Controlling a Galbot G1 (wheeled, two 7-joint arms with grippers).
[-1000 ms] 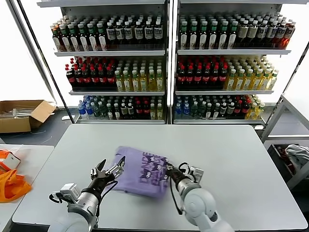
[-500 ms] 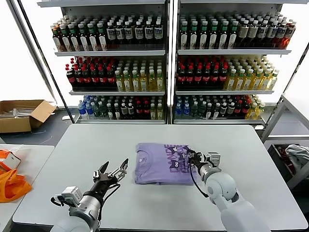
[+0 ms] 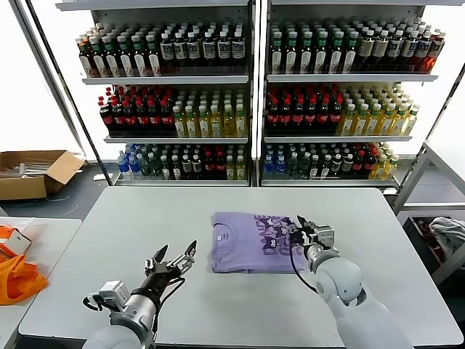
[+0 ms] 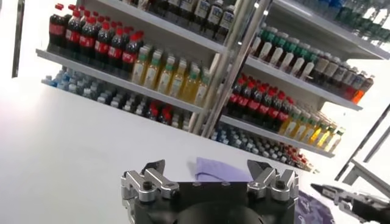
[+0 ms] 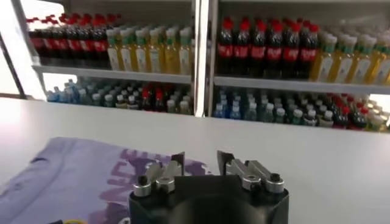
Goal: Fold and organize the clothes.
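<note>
The lavender T-shirt [image 3: 247, 243] lies folded into a flat rectangle on the middle of the grey table [image 3: 363, 211], dark purple print facing up. My right gripper [image 3: 301, 233] is at the shirt's right edge, low over it, open and holding nothing. In the right wrist view the gripper [image 5: 200, 159] hangs over the shirt's right edge, one finger over the print and the other over bare table. My left gripper [image 3: 174, 259] is open and empty over the table, a short way left of the shirt. In the left wrist view the gripper [image 4: 206, 165] points at the shirt's corner [image 4: 222, 170].
Shelves of bottles [image 3: 251, 94] stand behind the table. A side table at the left holds an orange bag [image 3: 18, 280]. A cardboard box [image 3: 29, 171] sits on the floor at far left. A grey-white cloth bundle [image 3: 447, 233] lies on a rack at the right.
The shirt went from lifted and tilted at the table's front to lying flat, farther back and right. My right gripper moved right with it. My left gripper barely moved and is now left of it.
</note>
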